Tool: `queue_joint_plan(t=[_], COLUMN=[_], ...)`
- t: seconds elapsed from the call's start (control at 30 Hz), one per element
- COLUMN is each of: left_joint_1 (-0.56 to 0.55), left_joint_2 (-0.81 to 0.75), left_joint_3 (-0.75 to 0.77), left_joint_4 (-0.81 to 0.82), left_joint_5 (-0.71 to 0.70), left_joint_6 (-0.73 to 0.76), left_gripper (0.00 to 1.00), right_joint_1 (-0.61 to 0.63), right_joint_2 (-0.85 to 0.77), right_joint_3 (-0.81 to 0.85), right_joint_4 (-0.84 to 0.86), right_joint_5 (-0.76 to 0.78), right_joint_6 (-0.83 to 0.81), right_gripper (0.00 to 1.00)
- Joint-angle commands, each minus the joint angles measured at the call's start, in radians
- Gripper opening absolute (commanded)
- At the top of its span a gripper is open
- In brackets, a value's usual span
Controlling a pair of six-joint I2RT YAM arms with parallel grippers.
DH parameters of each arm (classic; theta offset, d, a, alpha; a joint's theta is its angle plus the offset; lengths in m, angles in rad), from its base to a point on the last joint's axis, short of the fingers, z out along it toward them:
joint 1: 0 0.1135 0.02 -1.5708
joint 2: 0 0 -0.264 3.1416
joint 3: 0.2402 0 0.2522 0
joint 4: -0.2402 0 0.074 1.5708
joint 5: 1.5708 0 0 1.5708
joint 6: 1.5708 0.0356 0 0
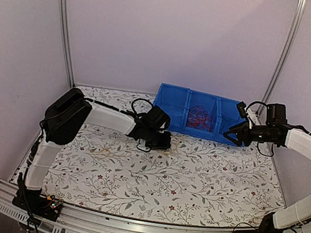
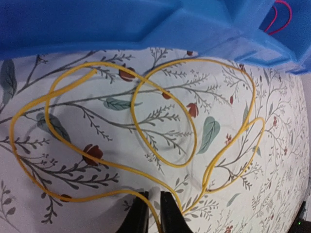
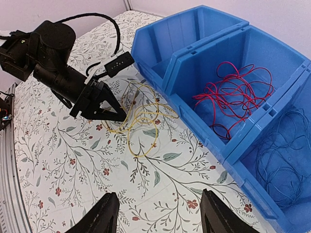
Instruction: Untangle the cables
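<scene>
A yellow cable [image 2: 192, 126] lies in loose loops on the flowered table just in front of the blue bin; it also shows in the right wrist view [image 3: 142, 121]. My left gripper [image 2: 154, 213] is low on the table at the near edge of those loops, its jaws nearly together with one yellow strand running between them; the top view shows it [image 1: 160, 141] in front of the bin's left end. Red cables [image 3: 233, 92] lie bundled in the bin's middle compartment [image 1: 200, 117]. Thin dark blue cables [image 3: 286, 165] lie in the right compartment. My right gripper [image 3: 160, 218] is open and empty, hovering above the table at the bin's right end [image 1: 232, 134].
The blue three-compartment bin [image 1: 173, 98] stands at the back of the table against the wall; its left compartment [image 3: 167, 68] holds nothing visible. The left arm's black wrist and cable [image 3: 53, 53] reach over the table left of the yellow loops.
</scene>
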Motion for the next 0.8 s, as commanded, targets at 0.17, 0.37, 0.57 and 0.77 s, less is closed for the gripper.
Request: queue_joint_plan(t=[0.17,0.37,0.57,0.77], left_joint_1=[-0.005,0.013,0.054,0.115], left_joint_2=[-0.152,-0.331,-0.384,-0.253], left_joint_3=[-0.088,-0.087,0.066,0.326], left_joint_4=[0.068,0.086,0.088,0.061], left_joint_5=[-0.022,-0.075,-0.118,-0.157], left_joint_6=[0.066,0.175,0.289,0.407], left_gripper=[0.0,0.0,0.0,0.0], right_joint_1=[-0.005,-0.006,-0.005,-0.005], right_joint_2=[0.008,0.016,0.027,0.031], right_joint_3=[-0.003,0.001,0.002,0.001], right_joint_4=[0.021,0.023,0.023,0.024], right_joint_5=[-0.011,-0.003,0.004,0.018], right_joint_6=[0.001,-0.001,-0.004,-0.007], right_gripper=[0.61,0.61,0.61,0.61])
